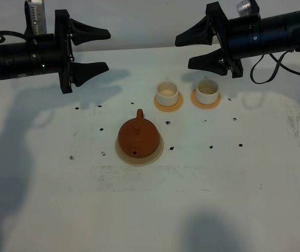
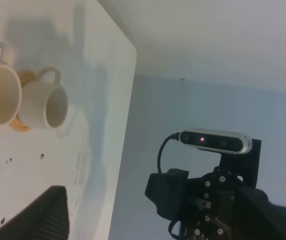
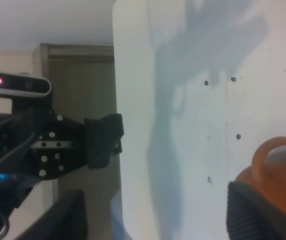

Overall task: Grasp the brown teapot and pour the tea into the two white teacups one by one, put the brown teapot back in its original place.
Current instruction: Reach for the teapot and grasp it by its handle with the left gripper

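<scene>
On the white table (image 1: 218,199), nearest the front edge, the brown teapot (image 1: 138,137) sits upright on the pale beige disc (image 1: 142,160). Its long axis runs front to back, spout toward the near edge and loop handle toward the far side. Beyond it stand the left teacup (image 1: 167,92) and the right teacup (image 1: 206,90), each on an orange-tan coaster (image 1: 168,107). Farthest back, the left gripper (image 1: 108,50) and the right gripper (image 1: 182,52) hang above the table, jaws spread and holding nothing.
</scene>
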`<state>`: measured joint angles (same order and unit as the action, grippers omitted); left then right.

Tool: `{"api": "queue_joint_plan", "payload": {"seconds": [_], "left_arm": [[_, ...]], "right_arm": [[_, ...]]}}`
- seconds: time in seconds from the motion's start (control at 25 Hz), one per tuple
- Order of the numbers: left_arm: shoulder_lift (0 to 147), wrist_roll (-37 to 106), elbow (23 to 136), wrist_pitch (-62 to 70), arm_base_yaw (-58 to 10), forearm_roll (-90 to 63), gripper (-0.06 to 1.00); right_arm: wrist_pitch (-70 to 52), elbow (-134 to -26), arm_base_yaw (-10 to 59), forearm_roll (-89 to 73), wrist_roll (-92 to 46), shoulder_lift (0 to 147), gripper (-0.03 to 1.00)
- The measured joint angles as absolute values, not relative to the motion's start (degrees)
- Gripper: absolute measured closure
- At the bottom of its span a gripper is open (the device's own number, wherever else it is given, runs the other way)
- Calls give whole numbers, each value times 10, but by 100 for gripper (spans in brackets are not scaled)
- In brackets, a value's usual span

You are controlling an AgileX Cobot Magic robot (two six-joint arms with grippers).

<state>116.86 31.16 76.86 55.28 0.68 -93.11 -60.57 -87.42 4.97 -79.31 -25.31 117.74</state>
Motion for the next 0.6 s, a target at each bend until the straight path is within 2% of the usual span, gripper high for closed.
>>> {"api": "queue_joint_plan", "payload": {"seconds": [0.6], "left_arm": [[1169, 315, 769, 555, 7, -931, 28]], "right_arm": [[-606, -874, 50, -793, -260, 1177, 37]]}}
